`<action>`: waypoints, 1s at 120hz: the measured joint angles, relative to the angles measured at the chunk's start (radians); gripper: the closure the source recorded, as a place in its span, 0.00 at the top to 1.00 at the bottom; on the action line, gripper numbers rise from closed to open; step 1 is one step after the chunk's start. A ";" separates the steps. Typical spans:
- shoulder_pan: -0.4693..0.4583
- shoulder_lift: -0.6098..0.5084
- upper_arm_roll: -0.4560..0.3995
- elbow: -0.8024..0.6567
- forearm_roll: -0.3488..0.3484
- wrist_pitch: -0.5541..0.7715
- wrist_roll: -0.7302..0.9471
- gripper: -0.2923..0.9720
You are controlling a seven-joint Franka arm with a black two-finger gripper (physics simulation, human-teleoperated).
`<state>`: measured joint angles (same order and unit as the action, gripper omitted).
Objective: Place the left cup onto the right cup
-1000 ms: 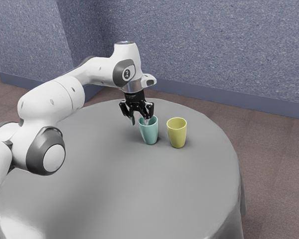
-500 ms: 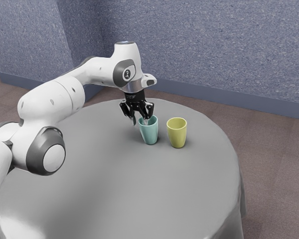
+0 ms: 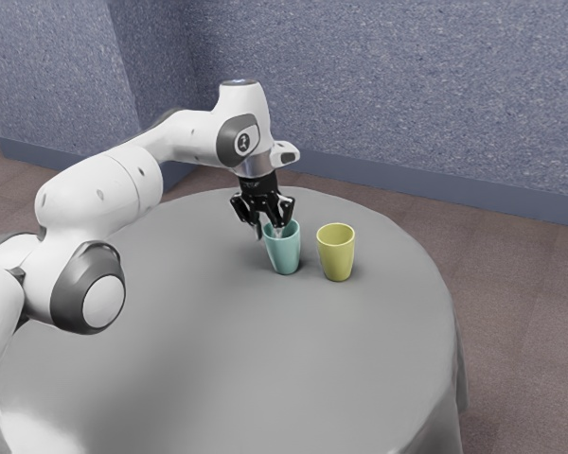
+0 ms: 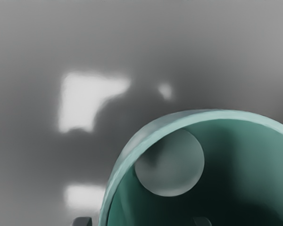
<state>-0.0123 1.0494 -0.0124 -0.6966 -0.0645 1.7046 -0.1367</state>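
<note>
A teal cup (image 3: 284,250) stands upright on the round grey table (image 3: 218,350), to the exterior view's left of a yellow-green cup (image 3: 336,252). My gripper (image 3: 268,229) hangs at the teal cup's rim on the side away from the yellow-green cup, open. One finger sits outside the cup wall and the other reaches inside it. In the wrist view the teal cup (image 4: 179,165) lies right under my hand, its pale floor visible, with a dark fingertip (image 4: 82,221) outside the rim and another inside.
The two cups stand a small gap apart near the table's far side. Bare tabletop spreads in front of them toward the near edge. A blue wall (image 3: 407,76) rises behind the table.
My hand has shifted only very slightly at the teal cup's rim. Neither cup has moved.
</note>
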 joint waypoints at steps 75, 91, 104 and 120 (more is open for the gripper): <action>0.003 0.006 0.005 0.001 0.005 0.001 0.000 0.31; 0.002 0.005 0.005 0.002 0.005 0.001 0.000 0.28; 0.002 0.006 0.005 0.003 0.005 0.001 0.000 0.26; 0.002 0.005 0.005 0.003 0.005 0.001 0.000 0.24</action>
<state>-0.0107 1.0546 -0.0076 -0.6938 -0.0598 1.7057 -0.1365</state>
